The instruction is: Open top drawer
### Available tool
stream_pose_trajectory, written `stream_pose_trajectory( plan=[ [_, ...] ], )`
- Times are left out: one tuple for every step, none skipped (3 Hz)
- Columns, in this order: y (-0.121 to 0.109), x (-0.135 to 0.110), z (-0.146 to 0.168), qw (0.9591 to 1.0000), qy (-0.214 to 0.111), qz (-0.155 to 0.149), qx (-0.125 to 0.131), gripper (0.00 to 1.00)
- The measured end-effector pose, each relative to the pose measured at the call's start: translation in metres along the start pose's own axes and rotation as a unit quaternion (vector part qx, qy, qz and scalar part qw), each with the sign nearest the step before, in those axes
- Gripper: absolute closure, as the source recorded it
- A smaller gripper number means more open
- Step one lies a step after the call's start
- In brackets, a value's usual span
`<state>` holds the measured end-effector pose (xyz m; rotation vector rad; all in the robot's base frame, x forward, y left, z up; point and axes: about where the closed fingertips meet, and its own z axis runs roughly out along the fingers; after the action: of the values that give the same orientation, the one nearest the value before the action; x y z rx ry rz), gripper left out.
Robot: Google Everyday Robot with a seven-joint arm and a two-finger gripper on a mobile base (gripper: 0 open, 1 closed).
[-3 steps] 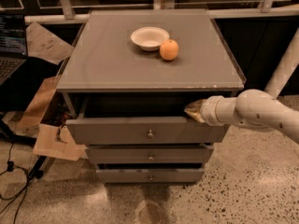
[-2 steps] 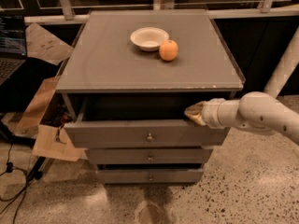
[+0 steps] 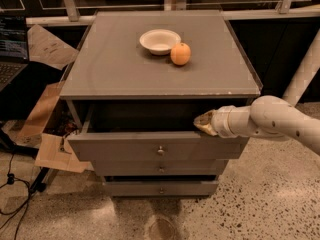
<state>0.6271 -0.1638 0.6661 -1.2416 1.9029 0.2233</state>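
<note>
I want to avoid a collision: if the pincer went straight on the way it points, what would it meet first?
The pincer, at the right front edge of the top drawer, points left along its gap. The way looks free until the drawer's left wall, though depth is unclear.

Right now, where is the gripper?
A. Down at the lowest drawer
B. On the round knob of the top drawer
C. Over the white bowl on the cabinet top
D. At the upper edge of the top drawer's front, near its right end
D: the gripper is at the upper edge of the front of the top drawer, near its right end and well to the right of the knob; the drawer stands partly open.
</note>
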Motion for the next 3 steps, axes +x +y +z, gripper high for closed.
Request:
stream_pose_trajectory(
  plan=[
    [0.005, 0.001, -0.001, 0.9999, 0.003, 0.003, -0.010, 1.00],
    [0.017, 0.008, -0.005, 0.9996, 0.004, 0.015, -0.024, 1.00],
    [0.033, 0.015, -0.012, 0.9989, 0.002, 0.031, -0.036, 1.00]
  ],
)
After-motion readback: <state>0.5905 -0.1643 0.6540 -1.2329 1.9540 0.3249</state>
